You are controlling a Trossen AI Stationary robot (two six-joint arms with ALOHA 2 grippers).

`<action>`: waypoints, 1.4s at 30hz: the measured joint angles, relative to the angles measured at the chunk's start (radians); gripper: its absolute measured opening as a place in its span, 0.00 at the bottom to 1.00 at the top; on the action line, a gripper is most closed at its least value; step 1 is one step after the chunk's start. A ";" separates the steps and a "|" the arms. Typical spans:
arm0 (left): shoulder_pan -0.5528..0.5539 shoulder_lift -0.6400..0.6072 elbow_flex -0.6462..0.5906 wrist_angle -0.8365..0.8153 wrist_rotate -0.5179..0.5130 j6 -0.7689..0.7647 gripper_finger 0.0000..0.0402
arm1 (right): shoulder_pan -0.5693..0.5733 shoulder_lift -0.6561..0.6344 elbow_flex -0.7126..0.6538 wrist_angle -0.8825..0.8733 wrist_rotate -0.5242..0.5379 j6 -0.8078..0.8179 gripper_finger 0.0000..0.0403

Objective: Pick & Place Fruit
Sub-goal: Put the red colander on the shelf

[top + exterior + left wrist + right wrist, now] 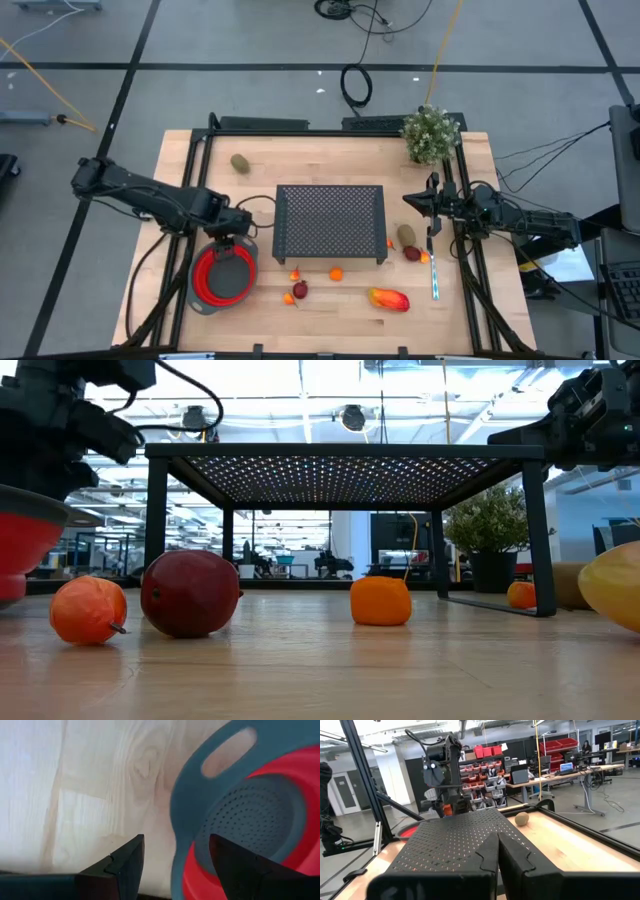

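The left gripper (232, 240) hovers over the rim of the red and grey colander (224, 277) near the table's left front, its fingers (125, 865) parted and holding nothing; the colander's grey handle edge lies between them in the left wrist view. The right gripper (412, 199) hangs off the right side of the black perforated rack (331, 224), its jaws clenched together on nothing.

The fruit lies scattered on the wooden table (300, 165). One brown oval (240, 162) sits alone in the open back-left area, well apart from everything. The other brown oval (406, 234) and a dark red piece (412, 253) sit just beside the rack's right front corner, near a thin pale-handled utensil (435, 268). In front of the rack, an orange ball (336, 273), a smaller orange one (295, 274) and a dark red piece (299, 290) leave bare wood between them. The long red-orange-yellow piece (389, 299) lies near the front edge. A potted plant (431, 134) stands at the back-right corner.
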 joint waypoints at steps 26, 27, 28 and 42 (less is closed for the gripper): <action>-0.001 0.120 0.000 0.001 0.011 0.061 0.14 | 0.000 0.000 0.000 0.000 0.000 0.000 0.00; 0.000 0.120 0.001 0.002 0.012 0.058 0.10 | 0.000 0.000 0.000 0.000 0.000 0.000 0.00; 0.000 0.119 0.002 0.002 0.014 0.060 0.06 | 0.000 0.000 0.000 0.000 0.000 0.000 0.00; -0.002 0.054 0.058 -0.141 0.097 0.030 0.04 | 0.000 0.000 0.000 0.000 0.000 0.000 0.00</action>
